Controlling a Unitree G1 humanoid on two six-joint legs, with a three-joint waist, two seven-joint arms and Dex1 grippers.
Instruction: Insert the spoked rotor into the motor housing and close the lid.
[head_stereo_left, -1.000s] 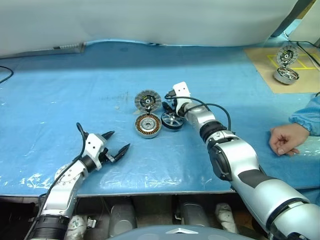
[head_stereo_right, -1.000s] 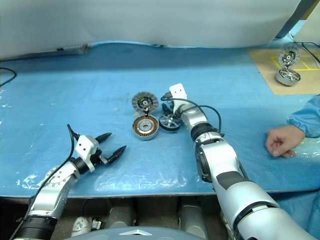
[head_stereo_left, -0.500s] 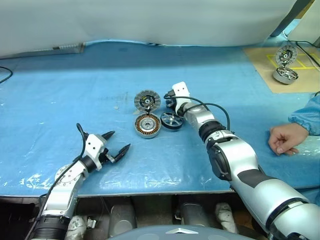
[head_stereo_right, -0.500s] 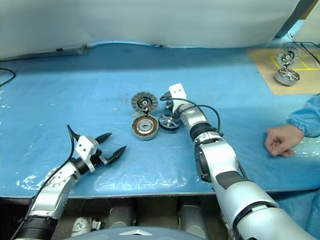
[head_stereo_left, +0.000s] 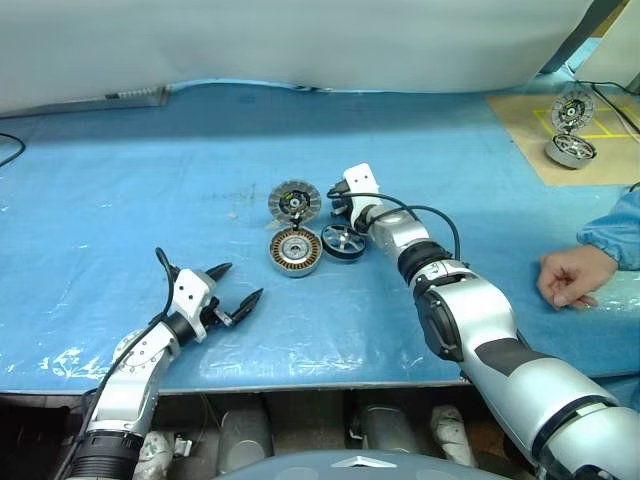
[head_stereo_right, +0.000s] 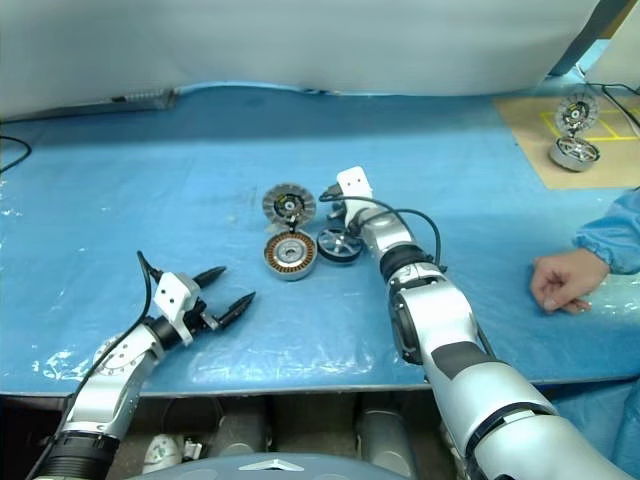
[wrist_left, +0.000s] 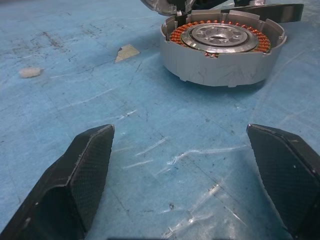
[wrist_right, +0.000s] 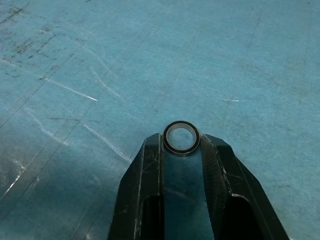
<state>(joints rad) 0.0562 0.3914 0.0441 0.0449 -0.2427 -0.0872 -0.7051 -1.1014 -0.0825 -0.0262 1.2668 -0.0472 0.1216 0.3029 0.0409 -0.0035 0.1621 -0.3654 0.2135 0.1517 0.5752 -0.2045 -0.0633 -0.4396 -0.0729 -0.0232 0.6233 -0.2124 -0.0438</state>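
The right claw (wrist_right: 181, 142) is squeezed in narrow; its two black fingers (wrist_right: 150, 165) pinch a small dark ring (wrist_right: 181, 123) right at their tips, one finger touching each side; I think it pinches at the very tips because the ring is so little and would slip out of a deeper hold. Under the ring there is just blue desk (head_stereo_left: 120, 180).

The right arm is stretched out long toward the middle of the desk, and the claw points a bit down and to the left.

Just beside that claw, on the side nearer the front edge, lies the spoked rotor (head_stereo_left: 343, 241); it lies flat on the desk and is not in the cup yet. The motor housing (head_stereo_left: 296, 251) sits touching or almost touching it on the left, open side up so a part can drop in; you can see its copper coils. The lid (head_stereo_left: 294, 200) stands tipped up just behind the housing, toward the far edge, so the cup is not covered.

The left claw (head_stereo_left: 238, 282) is open wide and holds nothing; it waits near the front edge, left of the middle, pointing level at the housing; that arm is bent in close.

A person's hand (head_stereo_left: 568, 277) rests by the right edge; another shiny motor (head_stereo_left: 572, 150) sits on a brown board (head_stereo_left: 520, 130) in the far right corner.
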